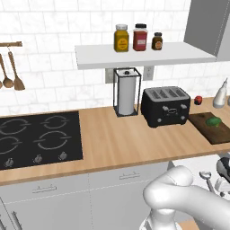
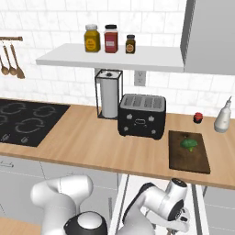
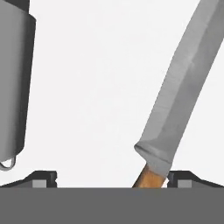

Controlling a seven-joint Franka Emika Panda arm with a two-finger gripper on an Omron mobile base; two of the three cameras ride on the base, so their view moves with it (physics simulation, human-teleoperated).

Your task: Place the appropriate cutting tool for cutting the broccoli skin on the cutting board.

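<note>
Counter: we saw a long wooden counter (image 1: 112, 143) under a white tiled wall, with a black cooktop (image 1: 38, 138) set into its left end.
Cutting board: a dark brown cutting board (image 2: 189, 158) lay flat on the counter, just to the right of the black toaster (image 2: 142, 115).
Broccoli: the small bright-green broccoli (image 2: 189, 144) rested on the board, toward its far half (in the left base view it appeared as a green lump (image 1: 213, 121) on the same board).
Nearby things: a paper towel holder (image 1: 127, 92) stood left of the toaster; a small red ball (image 2: 198, 117) and a white bottle (image 2: 223, 117) sat behind the board, near the wall.
Shelf: three jars (image 2: 110, 39) stood in a row on a white shelf (image 2: 110, 57) above the toaster.
Arm: it reached down below the counter edge, into an open white drawer (image 2: 120, 197).
Knife: in the hand view we saw a knife (image 3: 181, 94) with a grey blade and a wooden handle lying on a white surface, its handle down by the right fingertip (image 3: 190, 178).
Gripper: its fingers stood wide apart in the hand view, closed on nothing (image 3: 113, 179); whether the right fingertip touched the handle, we could not tell.
Beside it: a grey metal object (image 3: 15, 81) with a small ring at its end lay at the left edge of the hand view; we could not say what it was.
</note>
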